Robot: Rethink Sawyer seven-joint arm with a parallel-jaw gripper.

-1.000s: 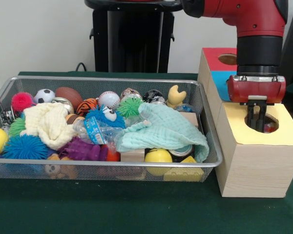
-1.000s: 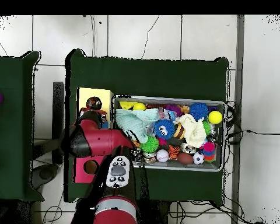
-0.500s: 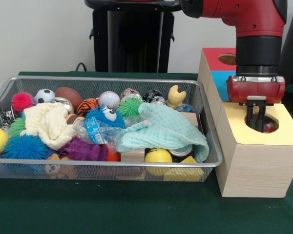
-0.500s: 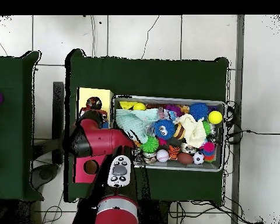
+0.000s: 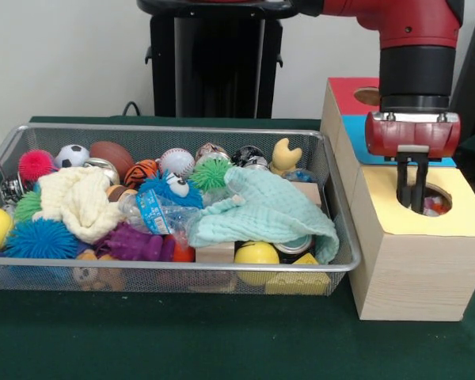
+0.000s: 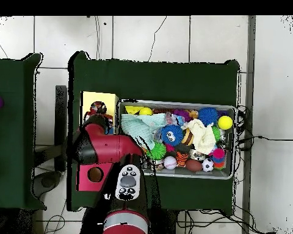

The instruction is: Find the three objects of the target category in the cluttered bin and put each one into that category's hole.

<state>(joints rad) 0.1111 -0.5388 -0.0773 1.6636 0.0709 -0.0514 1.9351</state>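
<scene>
My gripper (image 5: 412,207) hangs at a tilt over the round hole (image 5: 438,200) in the yellow top of the wooden box (image 5: 408,261). Its fingertips (image 5: 403,198) sit at the hole's left rim, slightly apart, with nothing between them. Something red and colourful lies inside the hole. The wire bin (image 5: 174,271) to the left is full of toys: a soccer ball (image 5: 72,154), a football (image 5: 111,155), a baseball (image 5: 176,161), spiky balls and a mint cloth (image 5: 269,210). In the overhead view the red arm (image 6: 103,147) covers the gripper beside the bin (image 6: 176,175).
The box also has a blue section (image 5: 356,131) and a red section with its own hole (image 5: 369,96) behind the yellow one. A cream cloth (image 5: 79,202), a blue plush (image 5: 170,190) and a plastic bottle (image 5: 146,212) lie across the bin's middle.
The gripper has shifted only slightly at the yellow hole. The bin's contents have not moved.
</scene>
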